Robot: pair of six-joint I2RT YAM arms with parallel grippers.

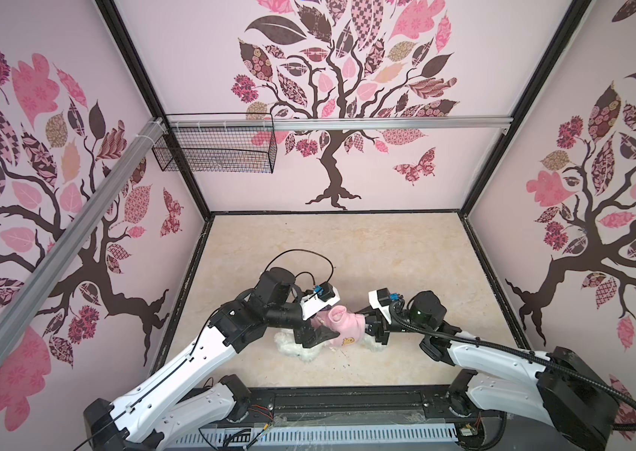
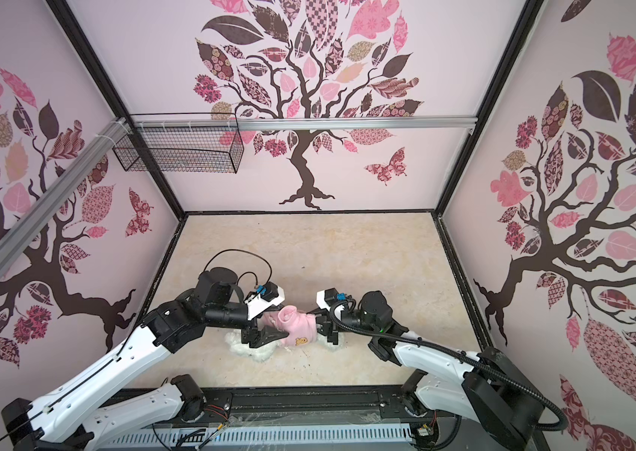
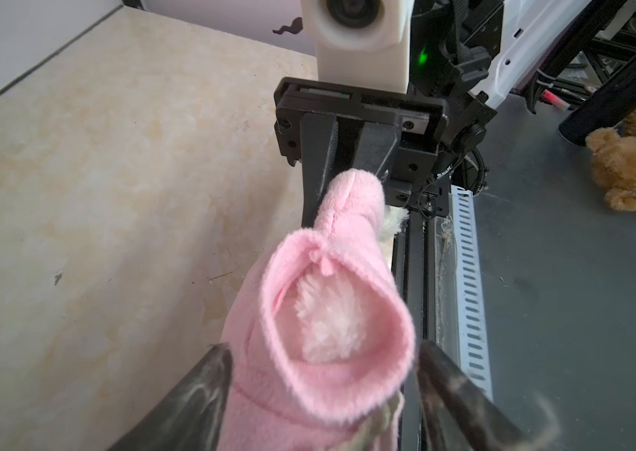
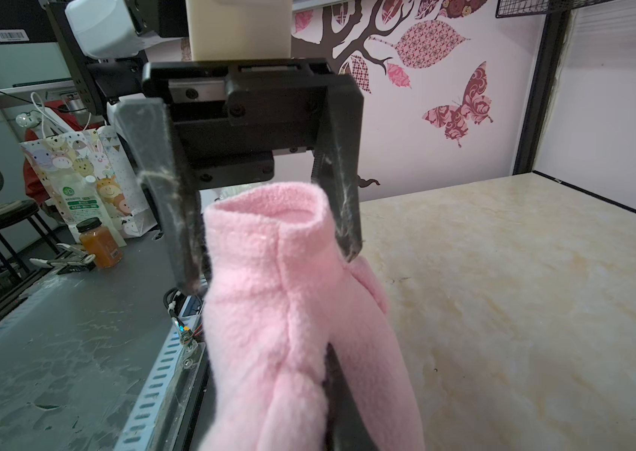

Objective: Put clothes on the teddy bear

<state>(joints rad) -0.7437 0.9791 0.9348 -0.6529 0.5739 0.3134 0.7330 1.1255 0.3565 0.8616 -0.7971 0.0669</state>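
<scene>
The left gripper [image 4: 271,269] stands open, its fingers [image 3: 207,390] spread wide to either side of the pink shirt [image 3: 308,390] and straddling the round opening at that end. Whether the pads press the fleece or only flank it is hard to tell, because the fingers are blurred in the left wrist view. Between them, down inside the opening, white fur of the teddy bear [image 3: 328,324] shows (which part of it cannot be told). The right gripper [image 3: 347,183] is closed on the opposite end of the shirt, with a narrow bunched tip of fleece pinched between its fingers. In its own wrist view only one dark finger [image 4: 341,398] shows, pressed into the fabric; the other is hidden behind the fleece. In both top views the teddy bear [image 1: 293,347] [image 2: 246,349] is held up off the table [image 1: 347,254] between the two grippers, mostly covered by shirt and arms. Only fur just beneath the left fingers and a little beside the right ones is visible, and its face is hidden
</scene>
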